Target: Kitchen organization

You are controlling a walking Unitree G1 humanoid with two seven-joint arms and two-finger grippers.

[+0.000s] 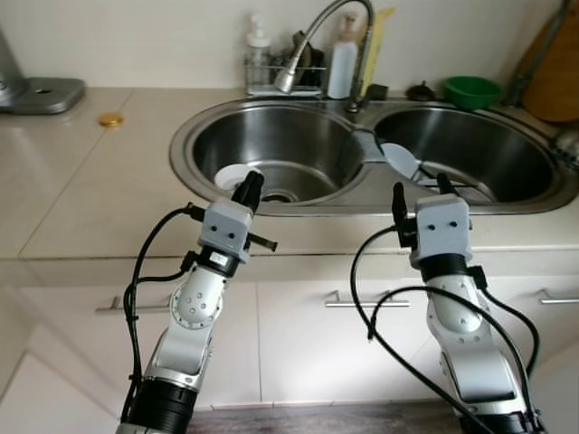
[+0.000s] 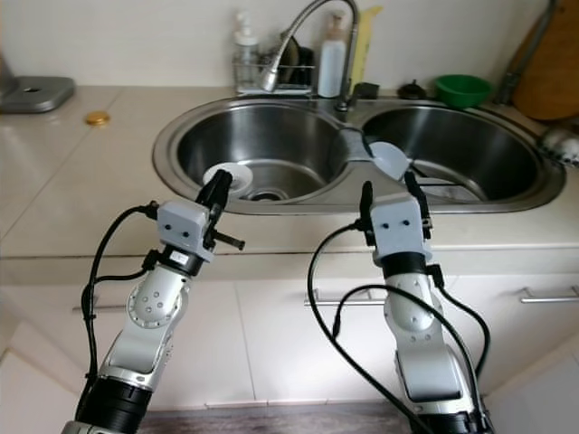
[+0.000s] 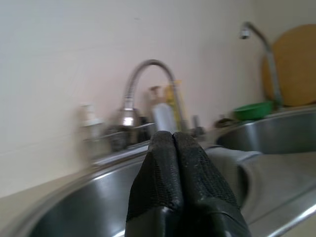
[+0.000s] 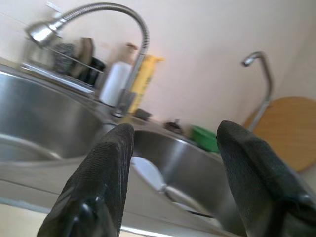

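No readable text, labels or numbers anywhere

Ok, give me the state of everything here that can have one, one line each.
left gripper: shut, empty, at the left basin's front rim
right gripper: open, empty, before the right basin
faucet: no water running, spout over the left basin
white plate: lying flat in the left basin
green bowl: upright behind the right basin

A steel-grey double sink (image 1: 534, 210) is set in a pale beige counter (image 1: 81, 194), on which a green bowl (image 1: 471, 90), a gold-coloured lid (image 1: 111, 119), a white bottle (image 1: 343, 63) and a tan wooden board (image 1: 554, 77) are seen, with black gripper fingers (image 3: 177, 182) before it.
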